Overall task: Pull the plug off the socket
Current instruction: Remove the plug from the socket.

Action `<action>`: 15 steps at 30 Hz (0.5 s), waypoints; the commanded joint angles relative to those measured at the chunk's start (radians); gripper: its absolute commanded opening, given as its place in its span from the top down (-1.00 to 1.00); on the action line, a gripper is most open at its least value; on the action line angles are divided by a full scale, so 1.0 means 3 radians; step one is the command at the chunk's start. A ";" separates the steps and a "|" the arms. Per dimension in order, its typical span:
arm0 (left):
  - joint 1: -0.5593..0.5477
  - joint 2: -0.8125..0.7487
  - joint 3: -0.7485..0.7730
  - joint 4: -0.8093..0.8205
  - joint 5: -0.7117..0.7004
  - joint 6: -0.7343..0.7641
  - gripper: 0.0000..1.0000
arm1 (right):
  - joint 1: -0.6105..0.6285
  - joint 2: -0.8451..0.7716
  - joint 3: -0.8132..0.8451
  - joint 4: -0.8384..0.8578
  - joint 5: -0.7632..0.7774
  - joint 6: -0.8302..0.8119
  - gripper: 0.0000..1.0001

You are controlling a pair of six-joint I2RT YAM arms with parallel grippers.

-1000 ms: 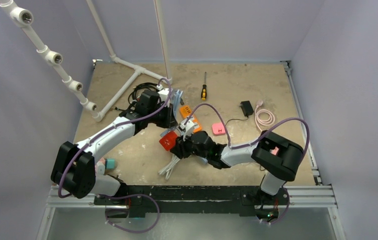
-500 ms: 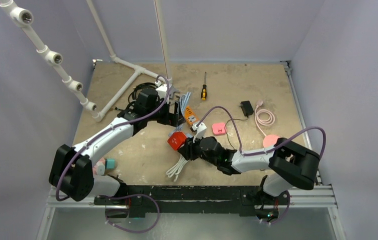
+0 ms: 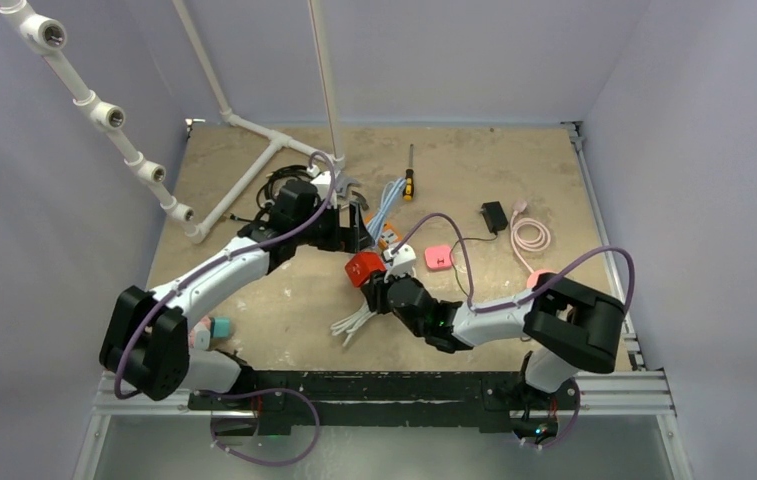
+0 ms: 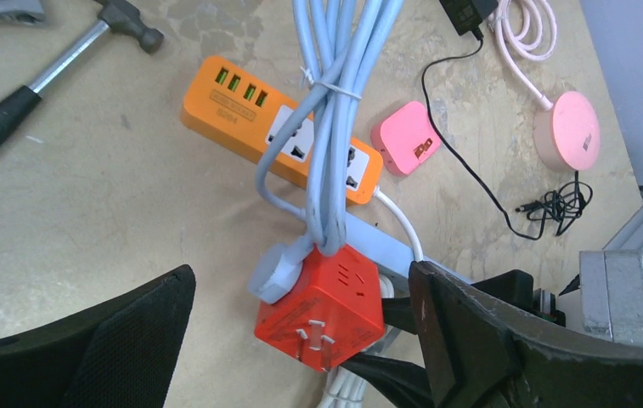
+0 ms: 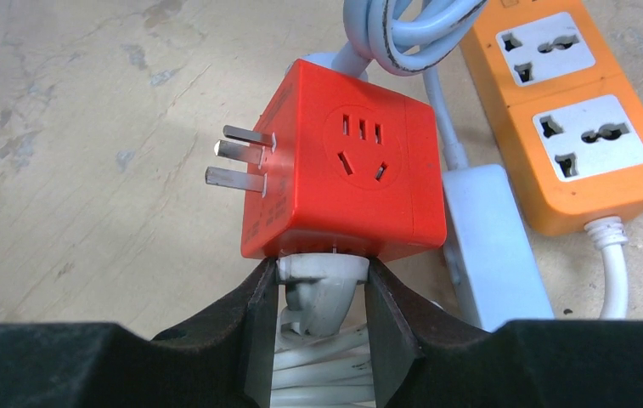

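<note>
My right gripper is clenched on the white plastic plug, which sits seated in the near face of the red plastic cube socket; the cube's three bare metal prongs stick out to one side. So the grasp is made, the pull not yet. My left gripper hangs spread wide above and short of the cube, touching nothing. I judge it should close on the cube to brace it while I draw the plug straight back. A pale blue cable bundle drapes over the cube; beyond lies the orange plastic power strip.
</note>
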 commanded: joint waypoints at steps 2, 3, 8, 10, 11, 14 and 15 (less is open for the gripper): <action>0.0008 0.0301 -0.0038 0.0184 0.0334 -0.0335 -0.89 | 0.0116 0.0089 0.0317 0.0198 0.0528 0.0028 1.00; 0.0008 0.0365 -0.0039 0.0177 0.0375 -0.0370 -0.89 | 0.0131 0.0104 0.0343 0.0176 0.0571 0.0040 1.00; 0.0008 0.0559 -0.0072 0.0240 0.0444 -0.0532 -0.90 | 0.0159 0.0119 0.0374 0.0171 0.0687 0.0037 1.00; 0.0008 0.0571 -0.0079 0.0263 0.0448 -0.0569 -0.90 | 0.0169 0.0130 0.0386 0.0164 0.0727 0.0032 1.00; 0.0008 0.0560 -0.0076 0.0253 0.0428 -0.0568 -0.91 | 0.0173 0.0139 0.0398 0.0152 0.0751 0.0034 1.00; 0.0008 0.0497 -0.0078 0.0189 0.0263 -0.0547 -0.92 | 0.0190 0.0147 0.0415 0.0086 0.0857 0.0056 1.00; 0.0008 0.0485 -0.0085 0.0178 0.0234 -0.0547 -0.93 | 0.0191 0.0138 0.0415 0.0073 0.0887 0.0062 1.00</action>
